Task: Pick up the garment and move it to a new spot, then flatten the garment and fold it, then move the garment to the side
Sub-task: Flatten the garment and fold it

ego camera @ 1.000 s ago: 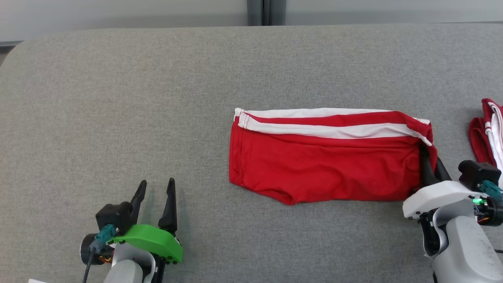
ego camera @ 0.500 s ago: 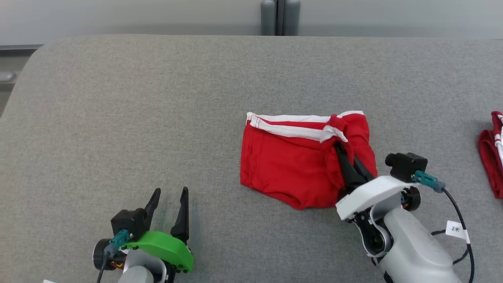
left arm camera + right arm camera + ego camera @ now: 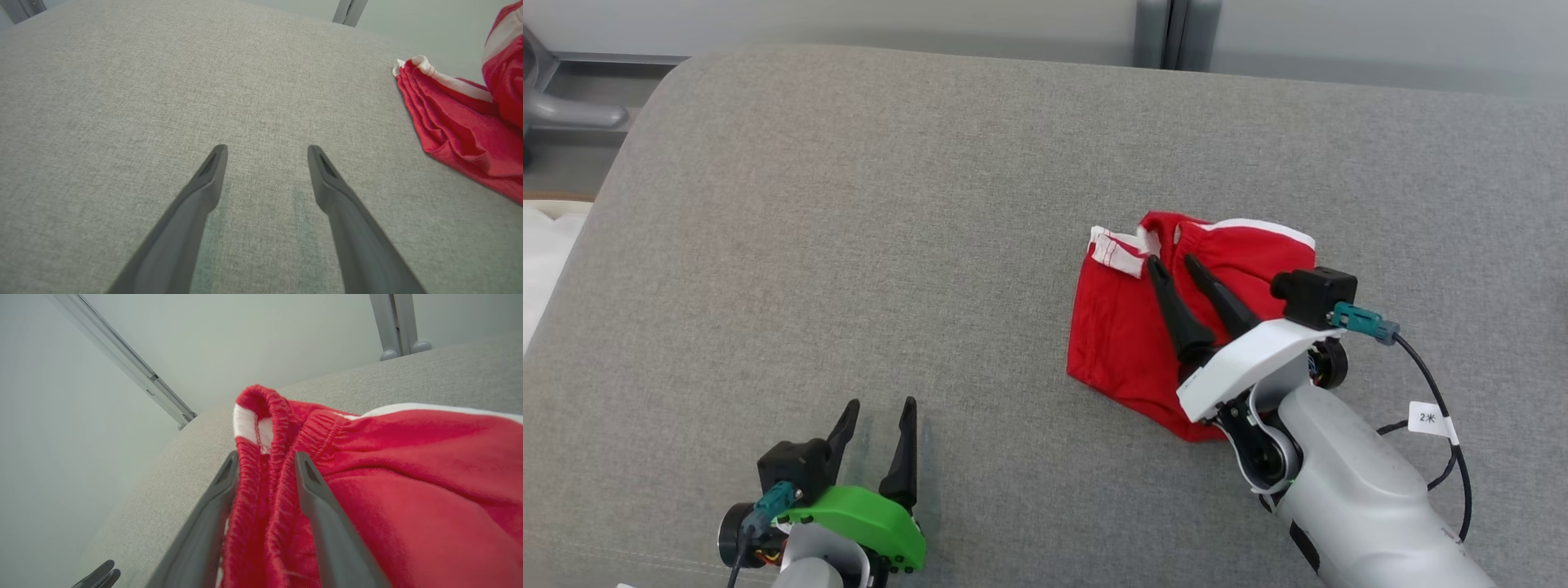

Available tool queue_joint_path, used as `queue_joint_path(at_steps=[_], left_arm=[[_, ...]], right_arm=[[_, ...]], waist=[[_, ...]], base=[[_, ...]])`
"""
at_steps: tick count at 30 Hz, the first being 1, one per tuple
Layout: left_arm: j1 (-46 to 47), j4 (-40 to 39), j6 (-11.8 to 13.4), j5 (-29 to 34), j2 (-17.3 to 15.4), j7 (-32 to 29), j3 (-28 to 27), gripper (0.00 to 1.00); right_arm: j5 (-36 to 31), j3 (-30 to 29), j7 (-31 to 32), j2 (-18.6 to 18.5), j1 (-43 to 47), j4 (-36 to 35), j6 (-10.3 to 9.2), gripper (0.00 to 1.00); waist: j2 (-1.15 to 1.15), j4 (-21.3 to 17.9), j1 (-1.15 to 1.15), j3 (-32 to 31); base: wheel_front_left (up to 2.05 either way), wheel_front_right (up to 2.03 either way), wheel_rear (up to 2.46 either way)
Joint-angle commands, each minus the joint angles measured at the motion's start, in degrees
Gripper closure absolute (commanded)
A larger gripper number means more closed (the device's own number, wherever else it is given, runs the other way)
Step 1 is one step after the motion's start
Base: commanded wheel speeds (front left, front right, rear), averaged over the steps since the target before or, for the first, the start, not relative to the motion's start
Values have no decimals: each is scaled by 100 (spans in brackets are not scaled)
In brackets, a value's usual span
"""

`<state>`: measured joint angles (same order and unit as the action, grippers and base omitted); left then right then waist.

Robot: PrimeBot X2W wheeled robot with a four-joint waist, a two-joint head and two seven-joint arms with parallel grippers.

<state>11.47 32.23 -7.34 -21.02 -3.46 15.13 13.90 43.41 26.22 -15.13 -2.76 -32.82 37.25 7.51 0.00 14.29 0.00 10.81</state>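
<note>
One folded garment [image 3: 1112, 343], broad table [image 3: 849, 204] stretching leftward

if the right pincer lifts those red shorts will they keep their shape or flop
Likely floppy: the red shorts lie folded over themselves, and the waistband bunches in soft ridges between the fingers of the right pincer. Probably light, since the cloth looks thin. Pushed, they would likely wrinkle and drag on the grey fabric table rather than slide.

Garment [image 3: 1123, 343] on table [image 3: 849, 204], right side
</note>
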Motion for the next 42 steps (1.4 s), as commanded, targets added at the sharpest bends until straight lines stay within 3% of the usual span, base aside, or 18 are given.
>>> queue_joint_path(at_steps=[1,6,14,22,35,42], left_arm=[[-15,19,-22,28,-43,-4,-58,0],[-65,-25,-22,125,-50,-4,-260,0],[-246,-457,-22,602,-75,-4,-617,0],[-610,-868,-22,1070,-55,-4,-857,0],[-1302,-1108,-21,1309,42,-4,-920,0],[-1100,-1115,-21,1208,48,-4,-831,0]], right_arm=[[-44,-23,3,-31,-49,-39,-6,0],[-574,-397,2,-36,214,-181,-6,0],[-2345,-2068,3,-27,1053,-621,-6,0],[-3108,-2934,3,-26,1910,-1001,-6,0],[-3175,-3011,3,-27,2724,-980,-6,0],[-3185,-2404,3,-24,2488,-1082,-6,0]], waist=[[0,-32,0,-8],[0,-244,0,-74],[0,-699,0,-226],[0,-997,0,-454],[0,-1101,0,-840],[0,-1002,0,-644]], base=[[0,0,0],[0,0,0],[0,0,0],[0,0,0],[0,0,0],[0,0,0]])
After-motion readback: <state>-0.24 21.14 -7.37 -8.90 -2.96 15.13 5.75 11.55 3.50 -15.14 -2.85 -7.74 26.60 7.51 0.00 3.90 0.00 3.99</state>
